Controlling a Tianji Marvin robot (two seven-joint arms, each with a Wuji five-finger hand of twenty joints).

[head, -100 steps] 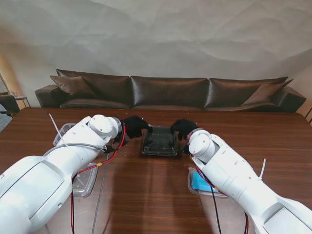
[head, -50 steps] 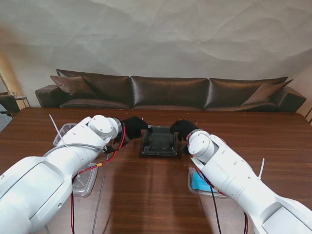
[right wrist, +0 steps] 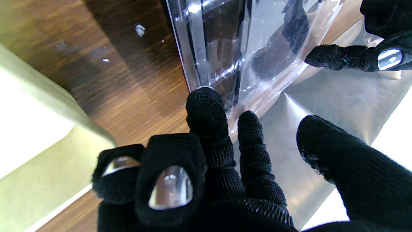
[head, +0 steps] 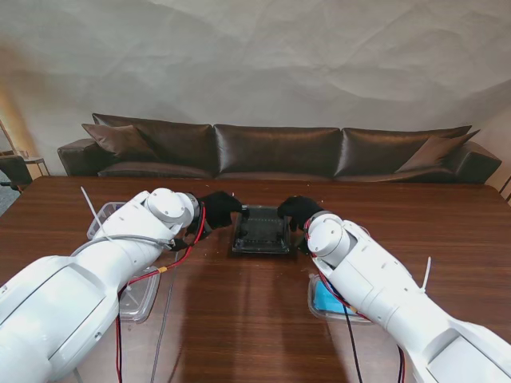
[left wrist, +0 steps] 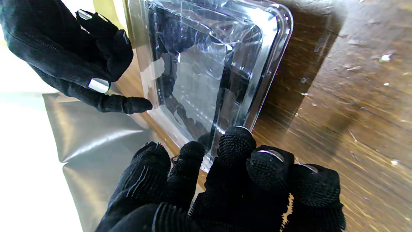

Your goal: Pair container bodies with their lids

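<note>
Barely anything has shifted: left robot hand (head: 217,206) and right robot hand (head: 298,211) stay with fingertips pinching opposite edges of the clear lid (head: 262,227) on the black container, mid-bench (head: 239,319), seemingly pressing it shut.

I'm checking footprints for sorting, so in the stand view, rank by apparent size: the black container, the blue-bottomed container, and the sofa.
1. Sofa, largest by far.
2. Black container.
3. Blue-bottomed container, though the right arm hides part of it, so this rank is unsure.

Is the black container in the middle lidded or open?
Lidded: a clear lid covers the black container, its rim overlapping the edge in both wrist views.
</note>
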